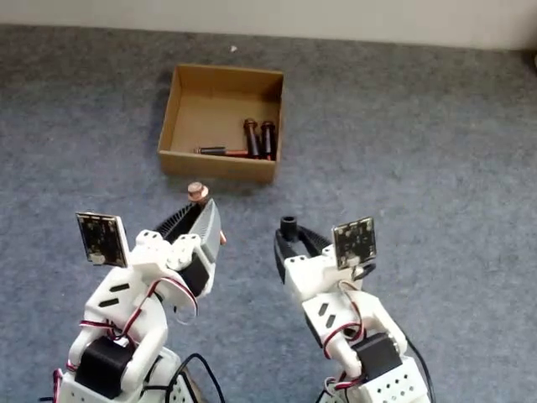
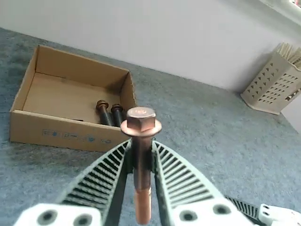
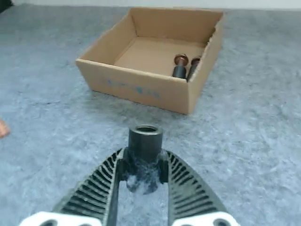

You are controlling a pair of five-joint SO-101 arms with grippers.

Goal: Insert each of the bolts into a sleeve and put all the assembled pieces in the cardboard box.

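Bolt [image 2: 140, 126] copper, hex-flanged, clamped in left hand [image 2: 140, 148]; right hand [image 3: 144, 161] grips black sleeve [image 3: 145, 137].

**Both arms forward, each gripper clamped on a part**

The white plastic left arm [image 1: 126, 311] leans forward from its base, wrist tilted down. Its black ribbed-finger left gripper [image 2: 140, 147] points ahead, fingers pressed on the shank of an upright copper-coloured hex-head bolt [image 2: 140, 126]. The white plastic right arm [image 1: 352, 327] stands beside it in a similar bend. Its black ribbed-finger right gripper [image 3: 145, 162] is closed around a short black cylindrical sleeve [image 3: 146, 137], bore facing up. The two grippers are apart.
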